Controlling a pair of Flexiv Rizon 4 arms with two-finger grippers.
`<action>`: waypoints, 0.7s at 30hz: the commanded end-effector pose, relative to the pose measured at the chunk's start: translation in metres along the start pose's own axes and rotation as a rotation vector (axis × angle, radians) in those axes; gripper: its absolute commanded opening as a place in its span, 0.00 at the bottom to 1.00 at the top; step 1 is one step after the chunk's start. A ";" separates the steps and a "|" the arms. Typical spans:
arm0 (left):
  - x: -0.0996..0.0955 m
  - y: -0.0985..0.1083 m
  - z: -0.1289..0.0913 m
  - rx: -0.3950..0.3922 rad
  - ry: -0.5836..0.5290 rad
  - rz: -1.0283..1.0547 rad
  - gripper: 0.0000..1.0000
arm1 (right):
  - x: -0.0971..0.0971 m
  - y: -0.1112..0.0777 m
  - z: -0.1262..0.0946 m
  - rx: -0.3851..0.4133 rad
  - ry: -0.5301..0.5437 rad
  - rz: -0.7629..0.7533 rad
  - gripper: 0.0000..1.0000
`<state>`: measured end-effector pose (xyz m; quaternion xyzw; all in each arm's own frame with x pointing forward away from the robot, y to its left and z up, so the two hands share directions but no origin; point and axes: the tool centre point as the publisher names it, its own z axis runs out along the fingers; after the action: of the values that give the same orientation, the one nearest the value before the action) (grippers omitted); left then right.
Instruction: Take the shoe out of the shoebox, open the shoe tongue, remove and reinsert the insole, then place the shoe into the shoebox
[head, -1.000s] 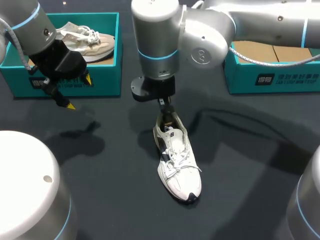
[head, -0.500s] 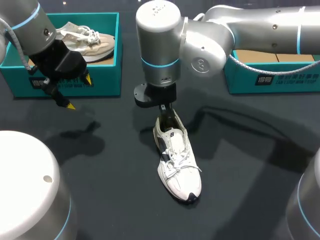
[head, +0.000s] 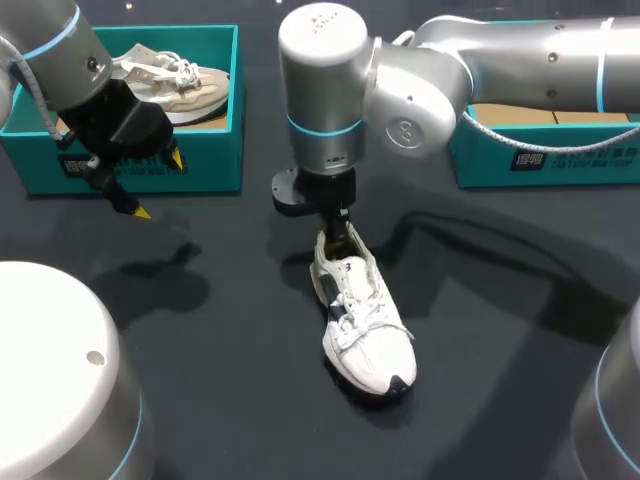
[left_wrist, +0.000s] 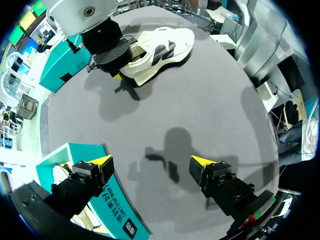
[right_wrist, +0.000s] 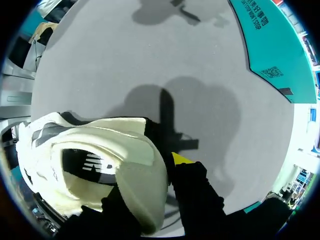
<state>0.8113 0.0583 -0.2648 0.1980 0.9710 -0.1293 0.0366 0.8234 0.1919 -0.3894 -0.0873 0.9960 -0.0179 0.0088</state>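
A white shoe (head: 362, 322) with dark side stripes lies on the dark table, toe toward the front. My right gripper (head: 337, 222) comes straight down onto its heel. In the right wrist view the heel collar (right_wrist: 142, 165) sits between the fingers, one yellow fingertip (right_wrist: 182, 159) outside it and the other hidden inside the shoe, so the gripper is shut on the heel. My left gripper (head: 158, 185) hangs open over the table in front of the left teal shoebox (head: 215, 150). The left wrist view shows the gripper (left_wrist: 152, 162) with nothing in it and the white shoe (left_wrist: 160, 47) far ahead.
The left shoebox holds a second, beige shoe (head: 170, 85). Another teal box (head: 560, 160) with brown cardboard inside stands at the back right. Pale rounded arm bases (head: 50, 380) fill the front corners.
My right gripper has lowered onto the heel and closed on it. The shoe's toe has swung slightly to the right. The left arm has not moved.
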 end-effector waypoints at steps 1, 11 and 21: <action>0.000 0.000 0.000 -0.003 0.000 0.000 1.00 | 0.006 -0.003 -0.011 0.009 -0.014 0.010 0.00; 0.000 0.000 0.000 -0.003 0.000 0.000 1.00 | 0.011 -0.030 -0.067 0.063 -0.018 0.075 0.00; 0.000 0.000 0.000 -0.003 0.000 0.000 1.00 | 0.002 -0.086 -0.141 0.133 -0.068 0.118 0.00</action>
<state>0.8113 0.0582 -0.2648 0.1980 0.9710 -0.1293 0.0367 0.8371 0.1361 -0.2867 -0.0313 0.9951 -0.0816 0.0461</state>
